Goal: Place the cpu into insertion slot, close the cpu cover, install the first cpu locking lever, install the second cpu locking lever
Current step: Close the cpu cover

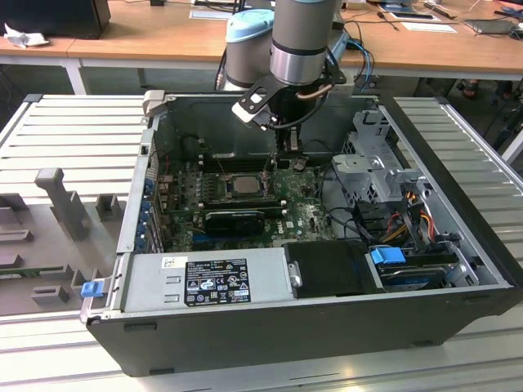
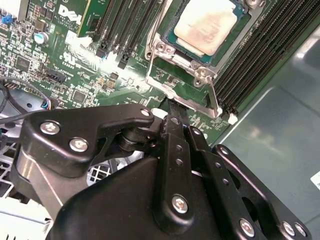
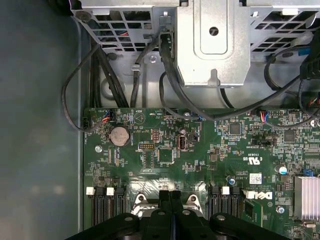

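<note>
The hand (image 2: 172,109) is hovering clenched and empty just beside the cover (image 2: 163,51), with the cpu (image 2: 207,22) lying framed inside it, straight ahead.

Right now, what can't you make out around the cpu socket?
Pale silvery square cpu: partly cut off by the second wrist view's edge.
Thin silver cpu cover frame: near edge runs behind the jaws in the second wrist view.
What the jaws touch: hidden by the black gripper linkage in both wrist views.
Dark-framed insertion slot: latching too small to judge in the exterior view.
</note>
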